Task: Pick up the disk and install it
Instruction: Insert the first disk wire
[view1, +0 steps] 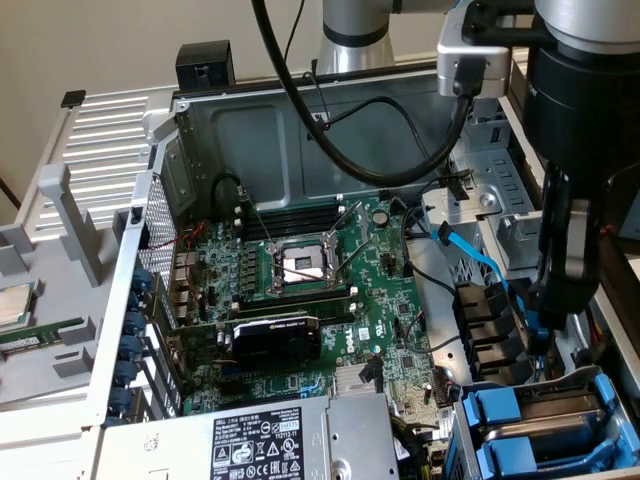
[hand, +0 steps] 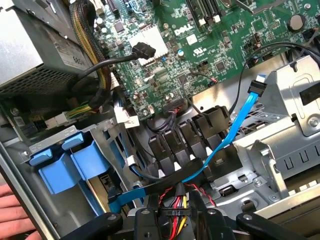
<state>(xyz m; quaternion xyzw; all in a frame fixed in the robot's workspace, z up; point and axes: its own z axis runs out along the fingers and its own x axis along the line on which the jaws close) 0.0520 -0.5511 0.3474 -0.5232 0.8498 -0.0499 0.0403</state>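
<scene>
Where hand (view1: 548, 320) hangs low, spread cannot tell; blue cable (hand: 220, 146), red-yellow wires (hand: 177, 202) just before it.

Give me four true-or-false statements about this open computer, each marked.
1. The green circuit board lies exposed in the open case. True.
2. The gripper hangs over the middle of the circuit board. False: it is low at the exterior view's right, beside the blue cable.
3. The power supply carries a red sticker. False: its label is black and white.
4. A person's hand shows by the case's edge. True.
</scene>
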